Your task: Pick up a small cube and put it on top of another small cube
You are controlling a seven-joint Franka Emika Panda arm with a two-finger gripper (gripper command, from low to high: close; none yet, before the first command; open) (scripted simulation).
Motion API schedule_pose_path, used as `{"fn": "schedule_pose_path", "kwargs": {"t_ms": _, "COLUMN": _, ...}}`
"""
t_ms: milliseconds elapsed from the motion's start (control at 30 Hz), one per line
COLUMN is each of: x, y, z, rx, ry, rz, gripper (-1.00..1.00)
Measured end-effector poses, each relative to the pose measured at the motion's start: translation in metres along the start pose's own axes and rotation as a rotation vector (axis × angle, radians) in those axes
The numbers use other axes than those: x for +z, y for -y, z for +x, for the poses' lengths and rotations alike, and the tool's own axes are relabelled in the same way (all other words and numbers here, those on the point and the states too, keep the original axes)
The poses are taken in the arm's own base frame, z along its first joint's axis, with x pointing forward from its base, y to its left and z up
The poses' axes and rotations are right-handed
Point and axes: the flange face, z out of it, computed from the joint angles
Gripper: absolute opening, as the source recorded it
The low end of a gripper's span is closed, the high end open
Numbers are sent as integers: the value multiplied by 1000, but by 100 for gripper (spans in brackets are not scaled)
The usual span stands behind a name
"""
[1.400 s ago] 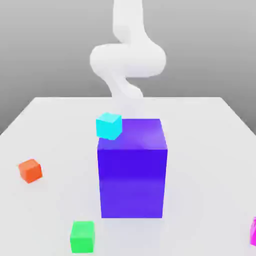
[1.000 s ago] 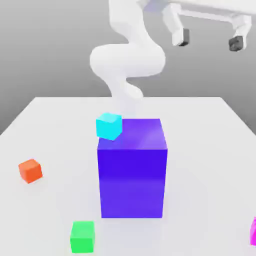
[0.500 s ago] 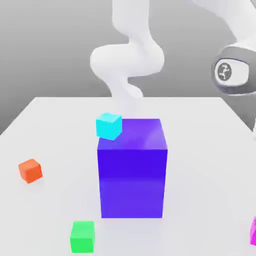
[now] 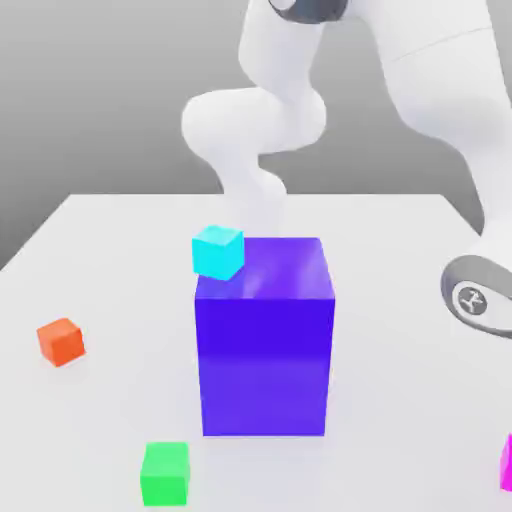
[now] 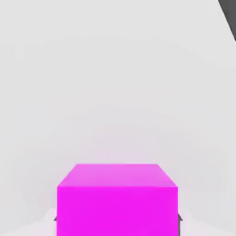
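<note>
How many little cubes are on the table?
4: cyan cube on the big blue block, orange left, green front, magenta right edge. More may hide.

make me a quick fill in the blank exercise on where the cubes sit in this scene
1. The small cyan cube rests on the big ____ block's top corner.
2. The small orange cube lies on the white table, toward the exterior view's ____.
3. The hand view looks at the small ____ cube.

Missing: blue-violet; left; magenta

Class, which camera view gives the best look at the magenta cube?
The hand view: the magenta cube sits large, showing its top and one side face. In the exterior view only a sliver of it shows at the picture's right edge.
</note>
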Motion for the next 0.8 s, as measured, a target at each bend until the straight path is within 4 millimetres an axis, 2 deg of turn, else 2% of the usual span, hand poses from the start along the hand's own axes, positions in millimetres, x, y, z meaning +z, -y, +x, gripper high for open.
{"fn": "schedule_pose_path", "kwargs": {"t_ms": 133, "x": -51, "y": 2, "z": 1, "rx": -5, "ry": -5, "rz": 3, "gripper": -100}}
{"fn": "schedule_pose_path", "kwargs": {"t_ms": 233, "x": -85, "y": 11, "z": 18, "rx": -81, "ry": -69, "rz": 21, "gripper": -100}}
{"fn": "schedule_pose_path", "kwargs": {"t_ms": 333, "x": -113, "y": 10, "z": 33, "rx": -167, "ry": -132, "rz": 31, "gripper": -100}}
{"fn": "schedule_pose_path", "kwargs": {"t_ms": 367, "x": -118, "y": 3, "z": 36, "rx": -190, "ry": -142, "rz": 28, "gripper": -100}}
{"fn": "schedule_pose_path", "kwargs": {"t_ms": 567, "x": -122, "y": -80, "z": 34, "rx": -290, "ry": -132, "rz": -17, "gripper": -100}}
{"fn": "schedule_pose_path", "kwargs": {"t_ms": 800, "x": -124, "y": -181, "z": 12, "rx": -394, "ry": -96, "rz": -53, "gripper": -100}}
